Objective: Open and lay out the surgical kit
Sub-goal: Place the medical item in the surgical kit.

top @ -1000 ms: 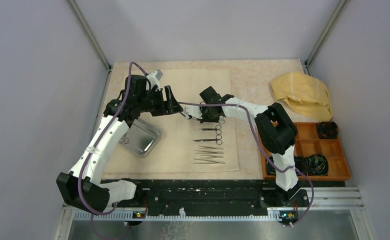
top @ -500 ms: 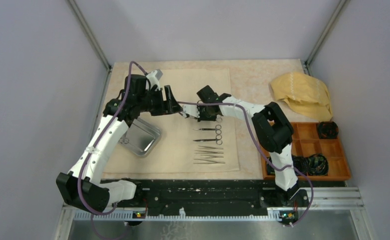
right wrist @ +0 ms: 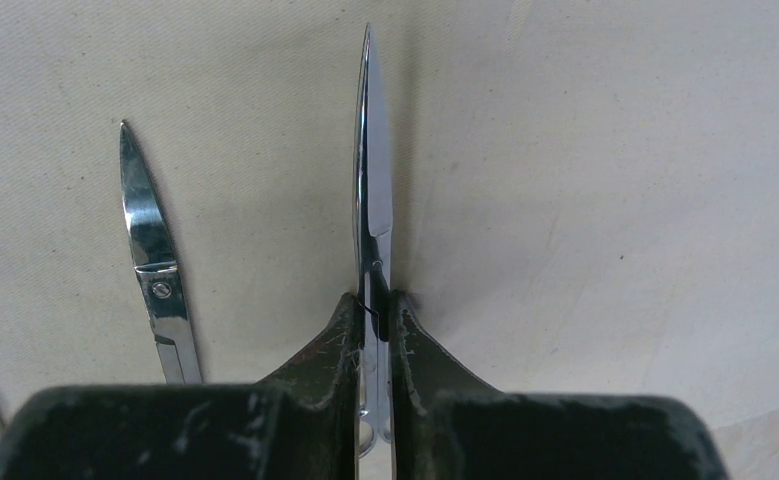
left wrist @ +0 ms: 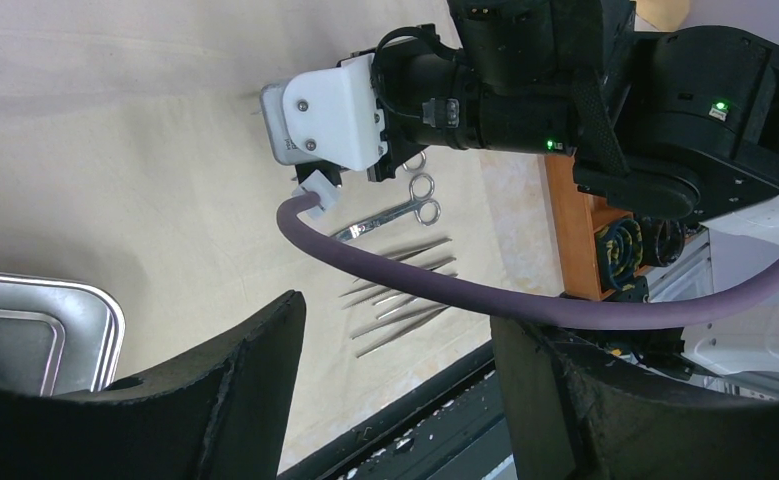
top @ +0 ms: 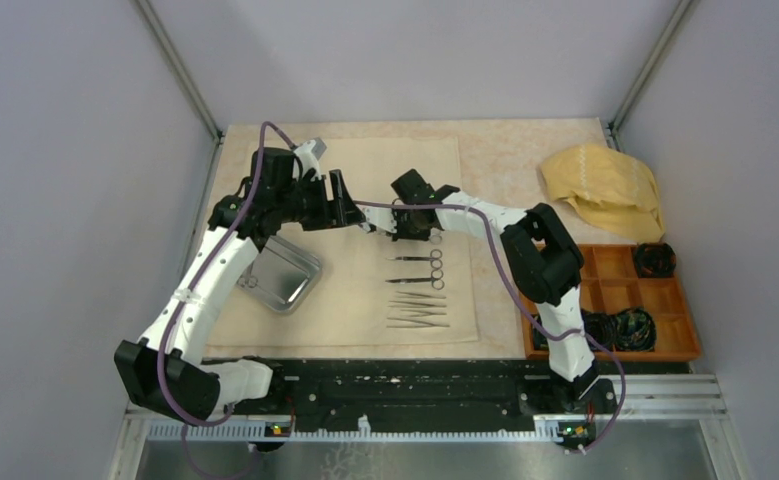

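Note:
The cream cloth sheet point(top: 385, 180) lies spread flat on the table. The steel tray point(top: 283, 275) rests on the sheet's left part. Two scissors point(top: 420, 258) and several tweezers point(top: 417, 310) lie in a column on the sheet. My right gripper point(right wrist: 376, 310) is shut on another pair of scissors point(right wrist: 370, 180), held edge-on with the tip pointing away, just above the cloth. A laid pair of scissors point(right wrist: 150, 250) lies to its left. From above, the right gripper point(top: 405, 230) is at the top of the column. My left gripper point(left wrist: 400, 380) hangs open and empty, beside the tray point(left wrist: 35, 320).
A mustard-yellow cloth point(top: 605, 188) lies crumpled at the back right. An orange compartment box point(top: 615, 295) with black coils stands at the right edge. The right arm's purple cable point(left wrist: 465, 290) runs across the left wrist view. A black rail point(top: 405, 385) borders the near edge.
The right gripper with its scissors has drifted slightly left and away from the bases. The left arm has barely shifted.

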{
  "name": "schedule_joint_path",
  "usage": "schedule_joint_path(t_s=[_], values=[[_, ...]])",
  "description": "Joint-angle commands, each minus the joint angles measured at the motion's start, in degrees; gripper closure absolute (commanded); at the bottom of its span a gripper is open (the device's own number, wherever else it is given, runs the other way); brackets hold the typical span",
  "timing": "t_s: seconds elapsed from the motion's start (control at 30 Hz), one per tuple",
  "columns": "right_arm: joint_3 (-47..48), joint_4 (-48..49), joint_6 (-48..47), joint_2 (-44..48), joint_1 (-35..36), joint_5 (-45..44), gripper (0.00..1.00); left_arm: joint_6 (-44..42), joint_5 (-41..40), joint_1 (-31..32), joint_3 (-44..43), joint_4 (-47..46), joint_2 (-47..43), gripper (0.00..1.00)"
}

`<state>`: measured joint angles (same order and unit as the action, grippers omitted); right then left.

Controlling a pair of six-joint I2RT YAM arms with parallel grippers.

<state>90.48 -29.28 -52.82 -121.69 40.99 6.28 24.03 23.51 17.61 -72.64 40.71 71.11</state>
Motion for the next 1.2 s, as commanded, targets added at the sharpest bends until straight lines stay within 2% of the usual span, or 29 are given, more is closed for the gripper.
schedule_joint_path(t_s=[0.0, 0.13, 0.47, 0.53, 0.6, 0.73, 0.87, 1.07, 1.17], values=[[1.7, 0.6, 0.8, -1.8, 0.5, 3.4, 0.93, -0.4, 0.3, -0.3, -2.3, -2.4, 0.3, 0.26], [1.1, 0.8, 0.9, -1.3, 0.3, 3.6, 0.9, -0.7, 0.1, -0.4, -2.5, -2.4, 0.3, 0.26], [0.4, 1.7, 3.3, 0.9, -0.5, 4.7, 0.74, -0.3, -0.1, -0.5, -2.2, -3.2, 0.2, 0.26], [0.5, 1.9, 4.9, 1.7, -0.9, 4.8, 0.71, -0.4, -0.2, -0.5, -2.4, -3.3, 0.2, 0.26], [0.9, 2.1, 7.4, 3.0, -1.3, 4.9, 0.61, -0.3, -0.4, -0.5, -2.5, -3.4, -0.1, 0.26], [2.3, 1.5, 13.6, 6.7, -1.9, 3.8, 0.57, 0.2, -2.3, -0.5, -2.1, -3.4, -0.8, 0.26], [-1.5, 4.5, 22.4, 14.2, -3.2, 5.6, 0.53, 2.8, -10.8, -0.5, -0.7, -1.0, -2.0, 0.26], [-17.5, 15.8, 37.1, 30.6, -5.3, 13.4, 0.45, 6.6, -35.1, -1.4, 4.1, 8.4, -3.5, 0.26], [-22.5, 16.6, 41.3, 36.9, -5.3, 17.1, 0.43, 4.2, -41.7, -4.0, 8.1, 9.3, -3.8, 0.19]])
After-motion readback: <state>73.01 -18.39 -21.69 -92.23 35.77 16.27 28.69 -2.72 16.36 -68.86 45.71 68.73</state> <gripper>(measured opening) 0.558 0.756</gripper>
